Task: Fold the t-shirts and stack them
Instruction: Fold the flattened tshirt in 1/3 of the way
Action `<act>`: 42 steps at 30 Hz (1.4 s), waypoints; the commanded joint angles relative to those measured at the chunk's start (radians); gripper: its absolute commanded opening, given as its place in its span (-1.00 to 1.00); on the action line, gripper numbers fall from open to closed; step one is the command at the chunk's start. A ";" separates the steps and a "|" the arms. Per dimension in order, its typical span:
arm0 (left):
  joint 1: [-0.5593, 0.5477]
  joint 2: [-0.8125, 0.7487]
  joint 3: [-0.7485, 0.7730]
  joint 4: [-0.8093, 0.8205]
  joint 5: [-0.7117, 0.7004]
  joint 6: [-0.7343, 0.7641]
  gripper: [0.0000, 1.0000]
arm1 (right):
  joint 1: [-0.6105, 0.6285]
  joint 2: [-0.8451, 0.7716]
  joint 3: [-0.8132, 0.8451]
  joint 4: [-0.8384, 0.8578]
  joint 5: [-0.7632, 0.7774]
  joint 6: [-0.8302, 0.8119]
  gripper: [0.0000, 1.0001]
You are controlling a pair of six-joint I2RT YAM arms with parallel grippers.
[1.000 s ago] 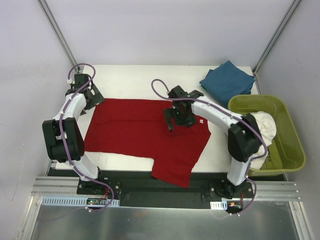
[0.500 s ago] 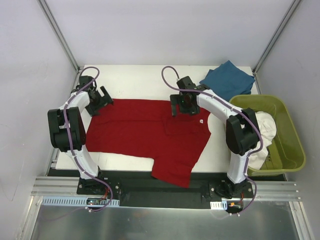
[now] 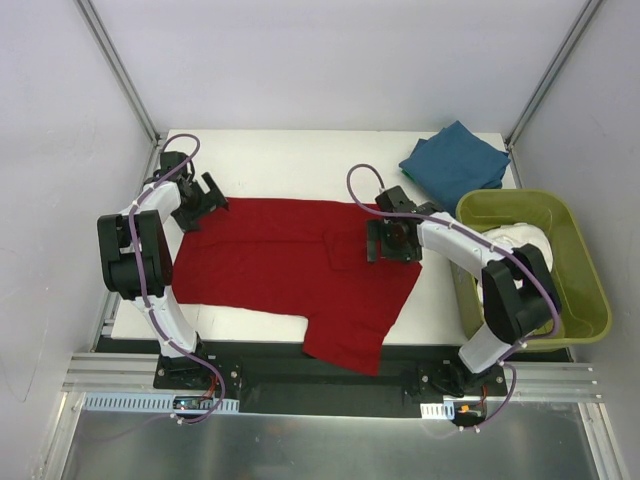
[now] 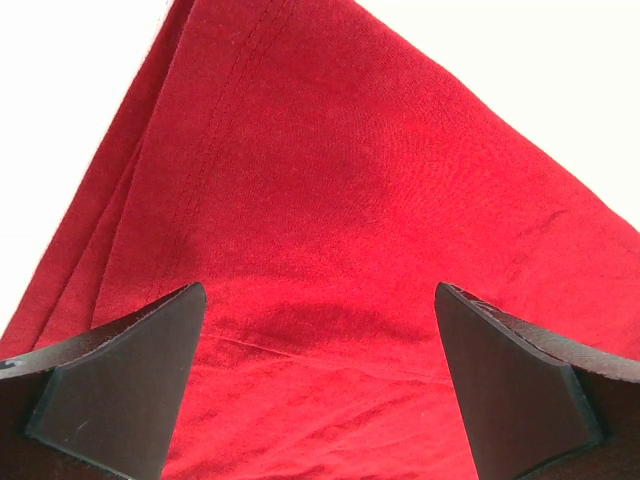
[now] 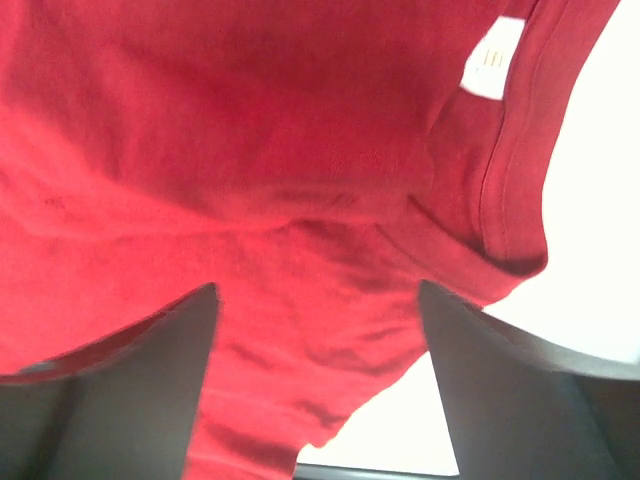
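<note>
The deep red t-shirt (image 3: 280, 260) lies spread on the white table, one part hanging over the front edge. Its white neck label (image 5: 492, 60) shows in the right wrist view. My left gripper (image 3: 200, 212) is open over the shirt's far left corner (image 4: 330, 220). My right gripper (image 3: 392, 242) is open over the shirt's right side near the collar (image 5: 320, 250). The teal-blue t-shirt (image 3: 455, 165) lies folded at the back right. The white t-shirt (image 3: 530, 255) lies in the olive-green tub.
The olive-green tub (image 3: 585, 300) stands at the right edge of the table. Bare white table (image 3: 280, 165) lies behind the red shirt. Metal frame posts rise at the back corners.
My right gripper has moved slightly right near the collar. My left gripper has shifted slightly right onto the shirt's corner.
</note>
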 commanded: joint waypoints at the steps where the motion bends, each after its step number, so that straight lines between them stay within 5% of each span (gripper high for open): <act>1: 0.011 -0.009 0.033 0.007 0.009 -0.010 0.99 | -0.032 0.053 0.046 0.057 0.006 0.006 0.46; 5: 0.011 -0.015 0.030 0.005 -0.010 -0.007 0.99 | -0.043 0.105 0.064 0.043 0.054 0.008 0.15; 13: 0.011 -0.023 0.028 0.004 -0.022 -0.005 0.99 | -0.049 0.135 0.080 0.032 0.083 -0.011 0.06; 24: 0.011 -0.032 0.030 -0.007 -0.059 0.005 0.98 | -0.048 0.188 0.097 0.050 0.043 -0.017 -0.42; 31: 0.012 -0.023 0.040 -0.016 -0.050 0.004 0.99 | -0.025 0.138 0.110 0.021 0.052 -0.025 -0.99; 42: 0.014 -0.015 0.051 -0.030 -0.066 0.010 0.99 | 0.092 0.027 0.173 -0.204 0.161 0.064 -0.99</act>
